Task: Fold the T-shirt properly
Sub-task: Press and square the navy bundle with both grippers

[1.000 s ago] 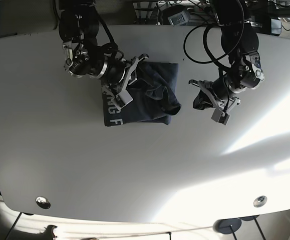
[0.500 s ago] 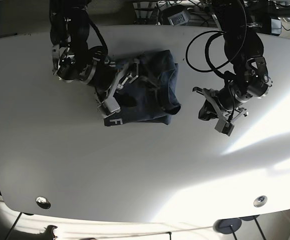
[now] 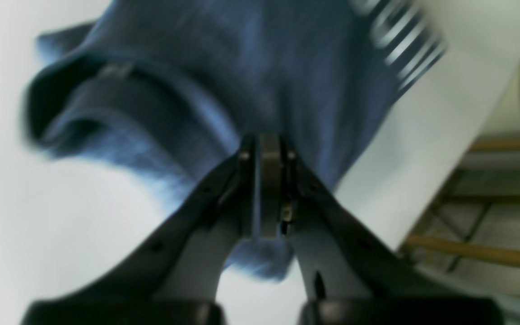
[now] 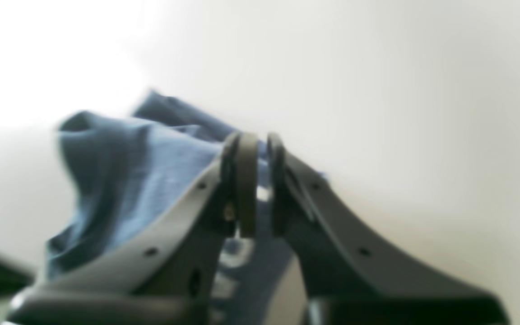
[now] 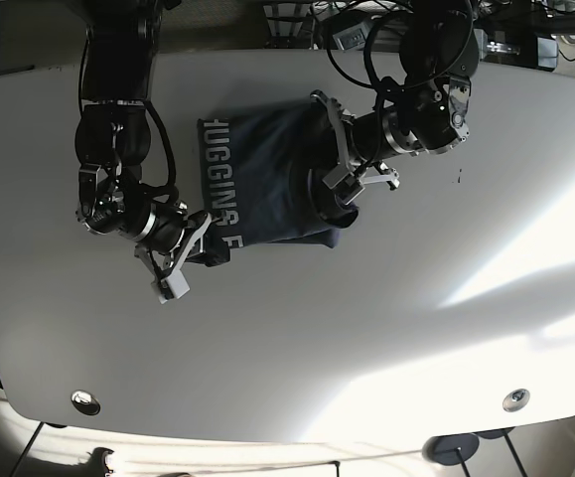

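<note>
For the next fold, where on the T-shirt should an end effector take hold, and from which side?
Probably the T-shirt edge beside its lettering, approached from the base view's left: that hem lies flat and reachable, while the opposite side is bunched under the left end effector. The right end effector sits by the lower lettered corner.

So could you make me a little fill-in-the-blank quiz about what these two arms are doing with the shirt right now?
1. The T-shirt is dark ____ in colour.
2. It lies on a ____ table.
3. In the base view the shirt's big letters are ____.
4. The left gripper has its fingers ____ above the shirt's cloth; the right gripper has nothing between its nearly closed fingers.

Missing words: blue; white; white; shut
</note>
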`<state>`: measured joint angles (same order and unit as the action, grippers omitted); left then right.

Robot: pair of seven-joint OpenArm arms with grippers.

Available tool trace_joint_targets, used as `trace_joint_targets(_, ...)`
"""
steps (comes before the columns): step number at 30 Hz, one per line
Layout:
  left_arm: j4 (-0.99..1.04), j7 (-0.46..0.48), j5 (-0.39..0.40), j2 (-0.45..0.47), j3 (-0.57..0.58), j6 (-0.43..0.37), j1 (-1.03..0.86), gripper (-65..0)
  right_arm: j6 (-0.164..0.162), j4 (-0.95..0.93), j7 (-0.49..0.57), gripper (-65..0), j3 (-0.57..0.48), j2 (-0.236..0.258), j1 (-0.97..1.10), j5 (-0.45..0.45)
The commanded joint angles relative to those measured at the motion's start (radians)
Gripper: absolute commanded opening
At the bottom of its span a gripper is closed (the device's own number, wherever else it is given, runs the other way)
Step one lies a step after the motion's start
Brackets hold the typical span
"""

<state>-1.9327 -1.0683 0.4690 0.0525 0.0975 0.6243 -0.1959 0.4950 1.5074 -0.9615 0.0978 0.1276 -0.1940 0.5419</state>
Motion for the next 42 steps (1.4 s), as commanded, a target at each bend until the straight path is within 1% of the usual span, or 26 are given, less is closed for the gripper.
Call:
trace_joint_targets(1,-0.012,0.017,0.017,-0.009,0.015,-0.019,0.0,-65.0,0.003,-0.028,0.094,-57.1,-0.002,0.007,-0.026,-0.015)
trace_joint_targets(4,0.02,0.017,0.017,-0.009,0.014,-0.021,-0.015,-65.0,0.003,-0.115,0.212,-56.9,-0.074,0.014,-0.028,-0.07)
trace_joint_targets(5,0.042,0.018,0.017,-0.007,0.014,-0.021,-0.015,-65.0,0.003,-0.167,0.272,-56.9,-0.088,0.014,-0.028,-0.095)
trace_joint_targets(7,0.059,0.018,0.017,-0.006,0.014,-0.021,-0.018,-65.0,0.004,-0.233,0.352,-56.9,-0.092,0.013,-0.028,-0.118)
trace_joint_targets(9,0.106,0.024,0.017,0.022,0.012,-0.021,-0.014,-65.0,0.004,-0.342,0.473,-56.9,-0.092,0.014,-0.028,-0.125)
trace_joint_targets(10,0.117,0.043,0.018,0.028,0.014,-0.021,-0.014,-65.0,0.006,-0.373,0.508,-56.9,-0.094,0.016,-0.031,-0.125)
trace_joint_targets(11,0.126,0.078,0.017,0.03,0.014,-0.021,-0.014,-65.0,0.012,-0.4,0.533,-56.9,-0.094,0.036,-0.042,-0.125)
trace_joint_targets(12,0.141,0.095,0.015,0.037,0.014,-0.021,-0.012,-65.0,0.034,-0.407,0.534,-56.9,-0.094,0.054,-0.046,-0.121)
trace_joint_targets(13,0.174,0.107,0.017,0.053,0.015,-0.021,-0.012,-65.0,0.066,-0.405,0.534,-56.9,-0.091,0.068,-0.046,-0.119)
trace_joint_targets(14,0.192,0.113,0.017,0.059,0.015,-0.021,-0.003,-65.0,0.08,-0.403,0.534,-57.1,-0.089,0.073,-0.048,-0.119)
trace_joint_targets(16,0.229,0.118,0.017,0.062,0.014,-0.021,0.026,-65.0,0.083,-0.37,0.533,-57.1,-0.089,0.102,-0.046,-0.118)
trace_joint_targets(18,0.215,0.115,0.018,0.062,0.014,-0.021,0.029,-65.0,0.089,-0.328,0.52,-57.1,-0.089,0.113,-0.04,-0.118)
trace_joint_targets(20,0.129,0.112,0.018,0.062,0.014,-0.021,0.029,-65.0,0.09,-0.275,0.456,-57.1,-0.089,0.114,-0.029,-0.118)
trace_joint_targets(22,0.052,0.11,0.018,0.062,0.014,-0.021,0.022,-65.0,0.09,-0.193,0.413,-57.1,-0.089,0.114,-0.014,-0.118)
trace_joint_targets(25,0.036,0.11,0.018,0.062,0.012,-0.021,-0.006,-65.0,0.093,-0.144,0.385,-57.1,-0.089,0.116,-0.009,-0.121)
trace_joint_targets(26,0.037,0.11,0.018,0.062,0.011,-0.021,-0.018,-65.0,0.107,-0.147,0.385,-57.1,-0.089,0.116,-0.012,-0.127)
trace_joint_targets(27,0.037,0.11,0.018,0.062,-0.005,-0.021,-0.041,-65.0,0.133,-0.182,0.387,-57.1,-0.089,0.116,-0.017,-0.127)
trace_joint_targets(29,0.046,0.116,0.018,0.06,-0.037,-0.021,-0.066,-65.0,0.173,-0.253,0.388,-57.1,-0.089,0.116,-0.054,-0.127)
trace_joint_targets(30,0.075,0.118,0.018,0.059,-0.048,-0.021,-0.069,-65.0,0.199,-0.316,0.41,-57.1,-0.089,0.117,-0.063,-0.127)
trace_joint_targets(32,0.134,0.119,0.018,0.056,-0.055,-0.021,-0.064,-65.0,0.203,-0.373,0.494,-57.1,-0.092,0.137,-0.063,-0.127)
trace_joint_targets(34,0.181,0.129,0.018,0.056,-0.055,-0.021,-0.046,-65.0,0.203,-0.417,0.542,-57.1,-0.092,0.14,-0.061,-0.127)
trace_joint_targets(36,0.227,0.144,0.018,0.056,-0.057,-0.021,-0.001,-65.0,0.203,-0.433,0.559,-57.1,-0.092,0.145,-0.057,-0.127)
trace_joint_targets(39,0.322,0.145,0.018,0.054,-0.055,-0.021,0.072,-65.0,0.203,-0.431,0.56,-57.1,-0.089,0.171,-0.031,-0.127)
trace_joint_targets(42,0.431,0.147,0.018,0.054,-0.055,-0.021,0.171,-65.0,0.203,-0.428,0.562,-57.1,-0.088,0.179,-0.011,-0.125)
